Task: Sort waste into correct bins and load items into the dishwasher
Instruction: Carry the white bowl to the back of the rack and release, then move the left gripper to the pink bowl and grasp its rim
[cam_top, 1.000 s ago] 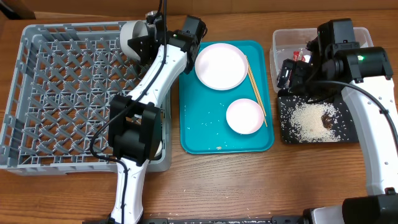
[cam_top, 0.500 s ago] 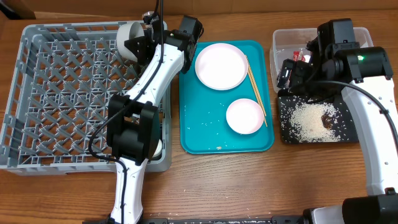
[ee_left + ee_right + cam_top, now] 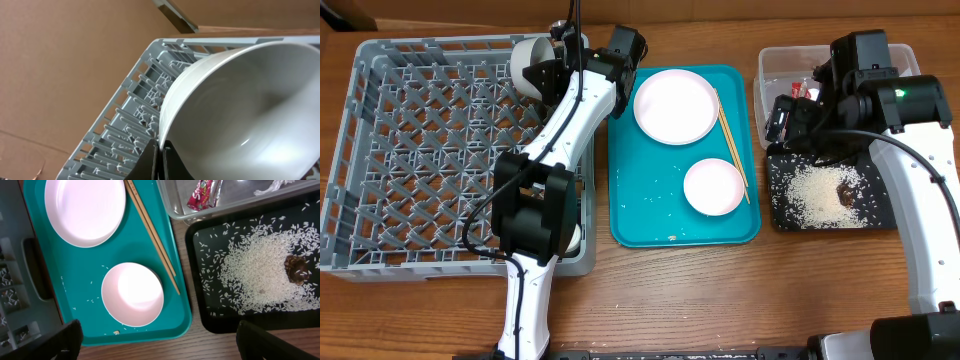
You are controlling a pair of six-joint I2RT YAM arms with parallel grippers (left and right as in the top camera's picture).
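Bowl is at the rack's far right corner, tipped on its side. Left gripper is clenched on its rim, one finger inside and one outside. In the left wrist view the bowl sits over the rack's grid near the far wall. Can't tell if it touches the grid or hangs just above.

Rack takes the left side of the desk. Something white shows under the left arm at the rack's near right corner. Possibly the cup, but it's mostly hidden.

Teal tray is mid-desk, just right of the rack:
- plate at its far end
- second bowl towards the near right corner, upright
- chopsticks along the right edge, side by side, running between plate and second bowl
- a few loose grains on the tray floor

Tub is at the far right of the desk, with the wrapper and paper inside. Black tray sits just near of it, the two touching or nearly so. It holds a spread of rice with the brown lump on the right side of the pile.

Right gripper is released, jaws spread wide with nothing between them. It hangs over the tub's near left corner, where the tub meets the black tray.
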